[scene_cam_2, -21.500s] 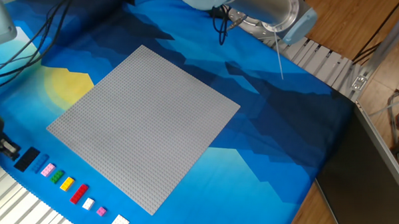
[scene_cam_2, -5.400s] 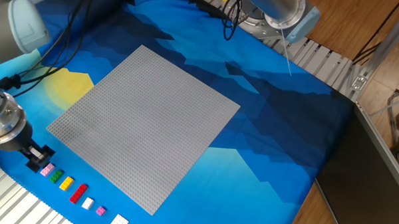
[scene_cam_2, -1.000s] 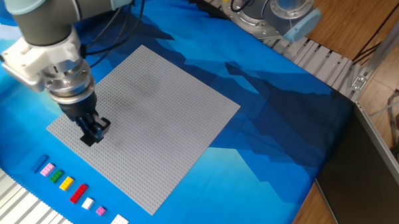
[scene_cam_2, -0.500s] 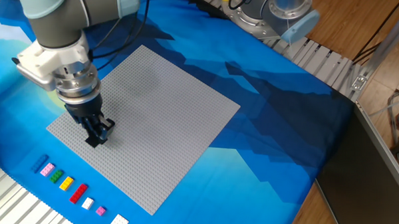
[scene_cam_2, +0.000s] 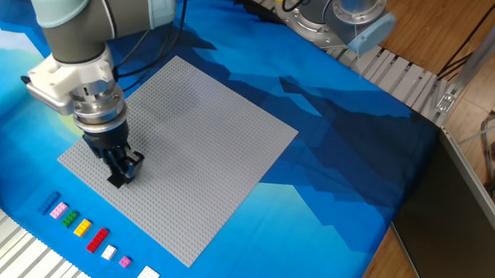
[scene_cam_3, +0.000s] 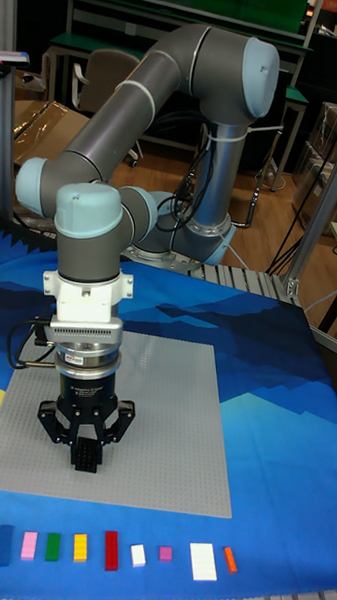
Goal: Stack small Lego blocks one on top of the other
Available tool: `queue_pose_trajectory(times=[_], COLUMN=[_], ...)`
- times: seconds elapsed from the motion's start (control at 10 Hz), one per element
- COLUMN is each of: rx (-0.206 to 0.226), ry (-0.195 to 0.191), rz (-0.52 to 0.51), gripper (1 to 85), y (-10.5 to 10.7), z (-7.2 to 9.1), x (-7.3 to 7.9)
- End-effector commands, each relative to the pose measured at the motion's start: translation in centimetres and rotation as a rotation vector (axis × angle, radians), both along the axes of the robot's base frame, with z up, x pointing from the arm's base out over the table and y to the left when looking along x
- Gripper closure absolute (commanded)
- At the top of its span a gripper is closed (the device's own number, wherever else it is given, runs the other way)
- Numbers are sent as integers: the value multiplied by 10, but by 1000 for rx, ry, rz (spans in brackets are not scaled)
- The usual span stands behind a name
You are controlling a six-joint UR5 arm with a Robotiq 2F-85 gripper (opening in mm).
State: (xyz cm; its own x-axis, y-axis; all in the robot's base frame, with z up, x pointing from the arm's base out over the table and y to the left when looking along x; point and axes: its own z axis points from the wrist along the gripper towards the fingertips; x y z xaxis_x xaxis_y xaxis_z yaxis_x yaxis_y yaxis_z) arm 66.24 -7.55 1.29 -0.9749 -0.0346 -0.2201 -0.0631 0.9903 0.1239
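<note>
My gripper (scene_cam_2: 121, 171) (scene_cam_3: 87, 453) points straight down over the left part of the grey baseplate (scene_cam_2: 206, 132) (scene_cam_3: 163, 430). It is shut on the flat black Lego block (scene_cam_2: 117, 177) (scene_cam_3: 86, 456), which hangs between the fingers at the plate's surface. Whether the block touches the studs I cannot tell. The smaller blue Lego block (scene_cam_2: 51, 202) (scene_cam_3: 5, 544) lies on the blue cloth at the left end of a row of bricks, apart from the gripper.
The row beside the blue block runs along the cloth's near edge: pink (scene_cam_3: 29, 545), green (scene_cam_3: 54, 546), yellow (scene_cam_3: 80, 547), red (scene_cam_3: 111, 549) and several more small bricks. The arm's base (scene_cam_2: 354, 11) stands at the table's far side. A ribbed metal rail (scene_cam_2: 21, 262) borders the cloth.
Over the last second the gripper has moved to the right and lower over the baseplate, carrying the black block. The row of bricks has not moved.
</note>
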Motion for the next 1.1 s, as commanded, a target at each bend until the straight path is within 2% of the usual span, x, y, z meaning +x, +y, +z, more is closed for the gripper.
queue_pose_trajectory(times=[0.0, 0.2, 0.4, 0.7, 1.0], rx=[27, 27, 36, 24, 2], ry=[-14, -13, -13, -11, 21], rz=[9, 26, 46, 45, 42], gripper=[537, 450, 400, 387, 390], y=[5, 5, 9, 5, 0], z=[-2, -3, -2, -2, 1], x=[2, 2, 1, 1, -5])
